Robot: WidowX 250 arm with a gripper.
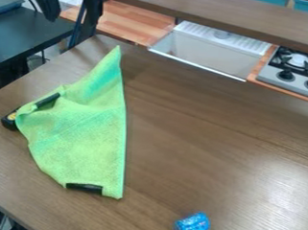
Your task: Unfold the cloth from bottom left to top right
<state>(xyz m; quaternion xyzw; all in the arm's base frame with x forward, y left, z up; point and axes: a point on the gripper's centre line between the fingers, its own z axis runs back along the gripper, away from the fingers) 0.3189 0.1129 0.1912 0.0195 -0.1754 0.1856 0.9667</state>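
Observation:
At the upper left, the black gripper (69, 10) hangs beyond the table's far edge, its two fingers spread with nothing between them. Well below it, apart from it, a green cloth (82, 138) lies folded in a rough triangle on the left part of the brown table (200, 138). One corner points up toward the far edge, and a long straight side runs down the right. Black patches show at the cloth's left fold and bottom edge. A dark object with a yellow spot pokes out at its left corner.
A small blue cylinder (192, 226) lies near the bottom, right of the cloth. Behind the table are a white sink (210, 52), a stove (293, 70) and a raised brown ledge (251, 20). A dark table (25, 37) stands at the left.

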